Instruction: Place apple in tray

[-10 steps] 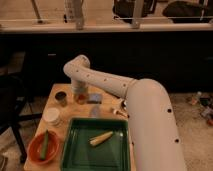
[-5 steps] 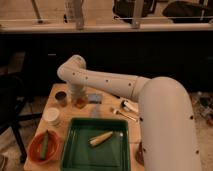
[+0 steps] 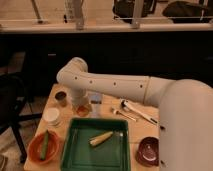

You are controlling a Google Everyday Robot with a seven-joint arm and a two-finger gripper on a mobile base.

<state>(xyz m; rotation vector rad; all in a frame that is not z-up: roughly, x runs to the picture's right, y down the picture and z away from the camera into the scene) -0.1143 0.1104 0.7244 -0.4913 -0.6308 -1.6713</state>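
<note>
The apple is a small orange-red round fruit at my gripper's fingertips, just behind the far left corner of the tray. The tray is large, green and rectangular, at the table's front middle, with a pale yellow elongated item lying in it. My white arm reaches in from the right, bends at the far left and comes down. My gripper is holding the apple, well above the table. The arm's wrist hides the top of the apple.
An orange bowl holding a green stick-like item sits front left. A white cup and a small brown cup stand left of the apple. A grey-blue object is behind it. Utensils lie to the right, and a maroon bowl is front right.
The gripper has risen a little. The forearm fills more of the right side of the view. The table objects have not moved.
</note>
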